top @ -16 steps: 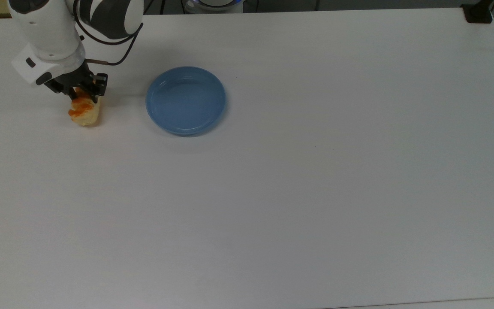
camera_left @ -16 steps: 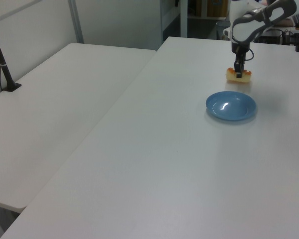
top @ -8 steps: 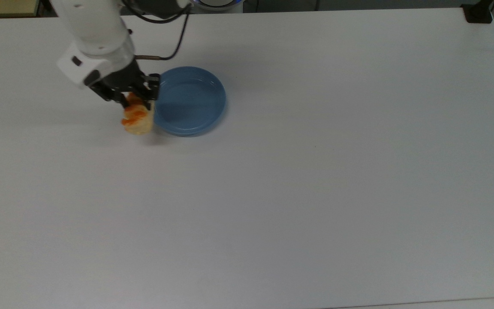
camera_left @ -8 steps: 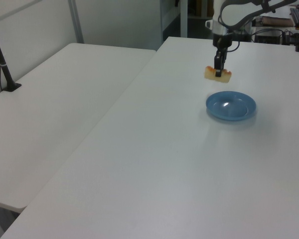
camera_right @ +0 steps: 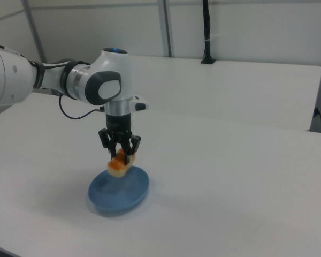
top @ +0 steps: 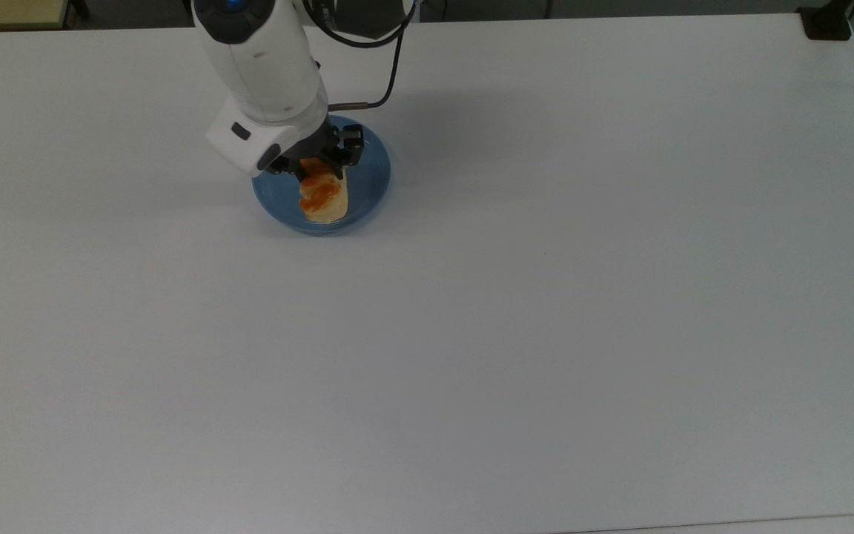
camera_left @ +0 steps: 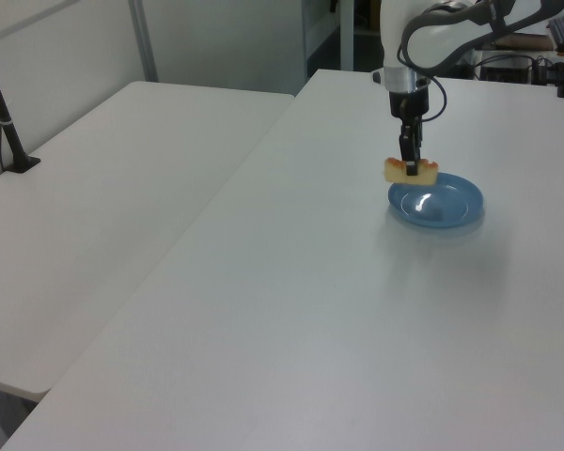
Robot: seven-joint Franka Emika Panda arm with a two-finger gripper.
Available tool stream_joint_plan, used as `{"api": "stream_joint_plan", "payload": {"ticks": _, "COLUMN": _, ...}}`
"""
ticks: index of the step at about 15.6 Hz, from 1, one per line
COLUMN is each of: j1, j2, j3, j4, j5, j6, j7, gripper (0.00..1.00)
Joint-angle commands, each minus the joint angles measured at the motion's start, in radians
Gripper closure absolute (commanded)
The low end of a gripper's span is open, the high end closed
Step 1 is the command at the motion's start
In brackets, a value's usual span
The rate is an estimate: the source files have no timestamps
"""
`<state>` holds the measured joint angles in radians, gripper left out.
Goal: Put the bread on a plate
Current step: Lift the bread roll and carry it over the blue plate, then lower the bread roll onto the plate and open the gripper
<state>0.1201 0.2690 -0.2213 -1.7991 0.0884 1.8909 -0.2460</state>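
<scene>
The bread (top: 323,199), a small pale loaf with orange-brown glaze on top, hangs in the air just above the blue plate (top: 373,185). My gripper (top: 321,169) is shut on the bread from above. In the left view the bread (camera_left: 411,171) hovers over the far-left part of the plate (camera_left: 446,203), held by the gripper (camera_left: 411,166). In the right view the bread (camera_right: 119,165) sits between the black fingers of the gripper (camera_right: 120,156), clear of the plate (camera_right: 120,193) below. The arm hides the plate's far rim in the top view.
The plate rests on a wide white table (top: 545,297). A second white table (camera_left: 103,188) adjoins it on the left view's left, with a black post (camera_left: 5,122) clamped at its edge. A black mount (top: 826,22) sits at the top view's upper right corner.
The gripper has carried the bread rightward in the top view, from beside the plate's left rim to over the plate. It stays shut on the bread.
</scene>
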Motion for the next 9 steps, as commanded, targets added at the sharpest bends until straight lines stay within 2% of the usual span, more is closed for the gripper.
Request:
{"api": "stream_joint_plan", "payload": {"ticks": 1, "j1": 0.009, "j2": -0.025, "j3": 0.036, "j4": -0.072, "j5": -0.068, "j6": -0.032, "j7": 0.033, "gripper": 0.52}}
{"api": "stream_joint_plan", "payload": {"ticks": 5, "j1": 0.000, "j2": -0.027, "j3": 0.034, "j4": -0.079, "j5": -0.073, "j6": -0.032, "j7": 0.031, "gripper": 0.50}}
{"api": "stream_joint_plan", "payload": {"ticks": 6, "j1": -0.003, "j2": -0.025, "j3": 0.036, "j4": -0.085, "j5": -0.087, "j6": -0.032, "j7": 0.031, "gripper": 0.42}}
{"api": "stream_joint_plan", "payload": {"ticks": 8, "j1": -0.005, "j2": -0.025, "j3": 0.034, "j4": -0.091, "j5": -0.107, "j6": -0.032, "j7": 0.036, "gripper": 0.02}}
{"api": "stream_joint_plan", "payload": {"ticks": 9, "j1": -0.008, "j2": -0.027, "j3": 0.034, "j4": -0.089, "j5": -0.107, "j6": -0.032, "j7": 0.042, "gripper": 0.00}}
